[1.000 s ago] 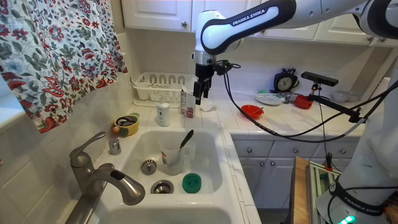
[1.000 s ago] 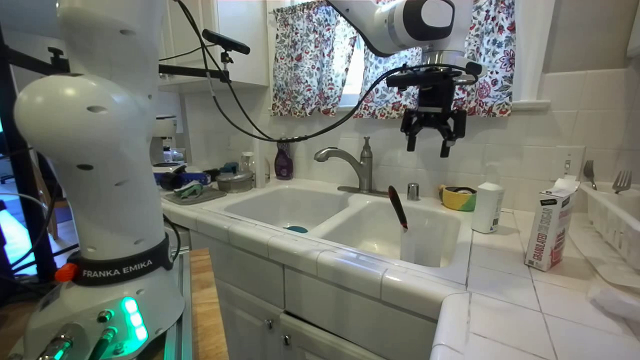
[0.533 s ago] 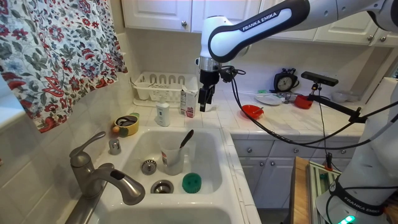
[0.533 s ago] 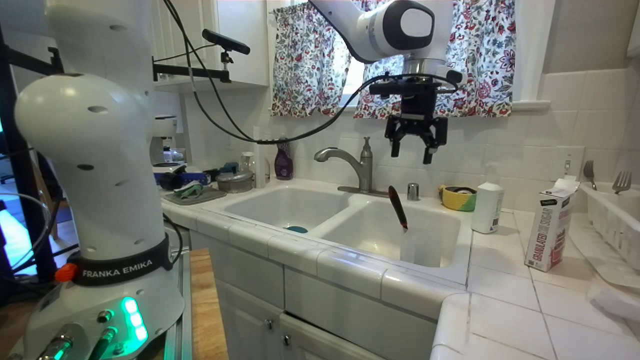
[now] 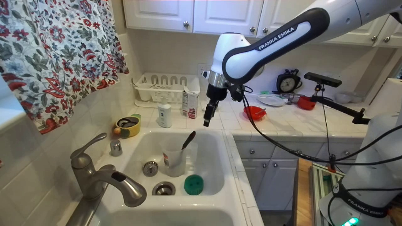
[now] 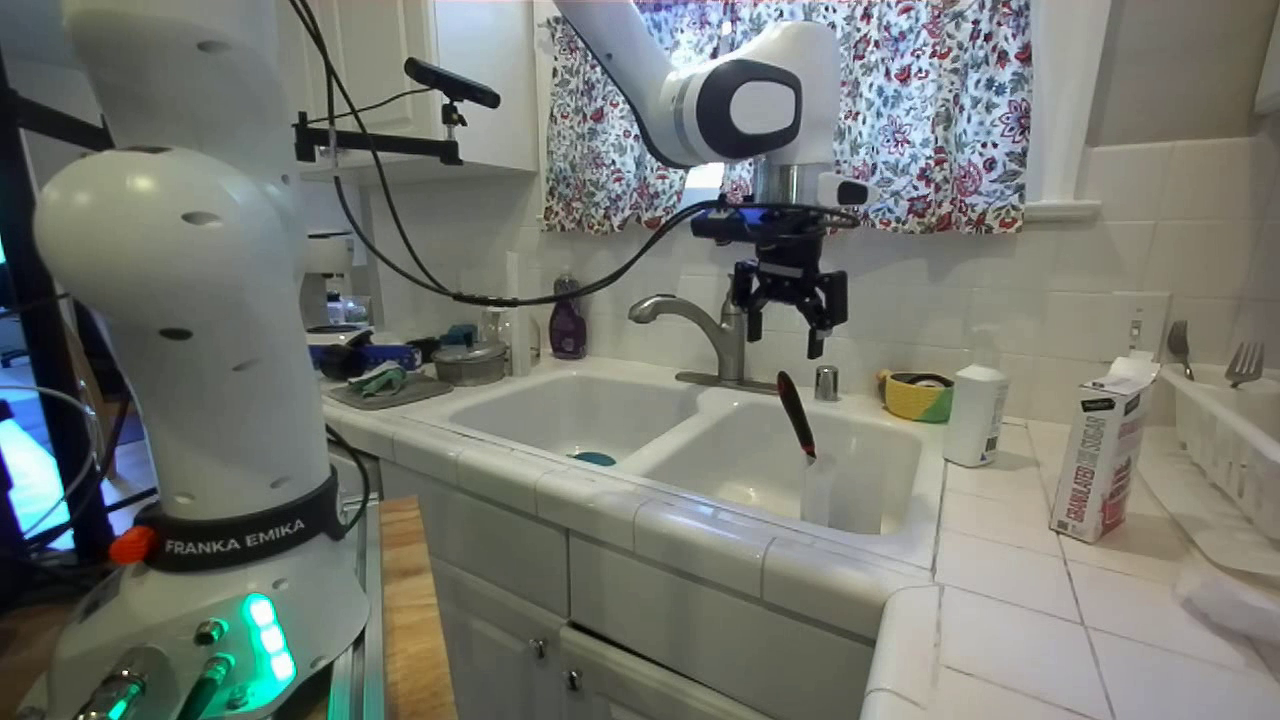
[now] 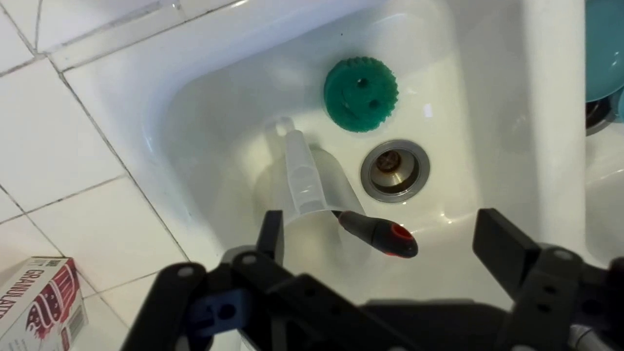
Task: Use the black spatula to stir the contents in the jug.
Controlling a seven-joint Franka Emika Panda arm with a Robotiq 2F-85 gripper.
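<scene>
In an exterior view, the jug (image 5: 174, 163) stands in the sink (image 5: 211, 163), its handle to the right. The spatula (image 5: 188, 140) leans out over the jug's rim, grip end up; its lower end cannot be made out. The gripper (image 5: 206, 122) hangs above the jug and to its right, apart from the spatula. The strainer (image 5: 150, 169) lies left of the jug, the drain (image 5: 164, 189) in front of it, and the green sponge (image 5: 193, 184) in front and to its right, near but apart.

In an exterior view, the gripper's fingers (image 6: 817, 343) point down and stand well apart, higher than the jug and a little to its left. The jug is faint against the sink, the spatula's dark handle tilting up out of it. The tap (image 6: 728, 345) stands behind the jug, to the left. To the jug's right come the soap bottle (image 6: 975, 415), the carton (image 6: 1100, 455) and, farther out, a fork (image 6: 1244, 363) in the rack (image 6: 1225, 440).

In the wrist view, the pads (image 7: 269, 239) sit wide apart, one just left of the jug's mouth, one well to its right. The spatula's handle shows in the gap, clear of both. Its thin shaft crosses the jug's rim beside the jug's own handle. A teal thing (image 7: 603, 48), cut by the frame, lies far right of the jug, past the sink's divider.
</scene>
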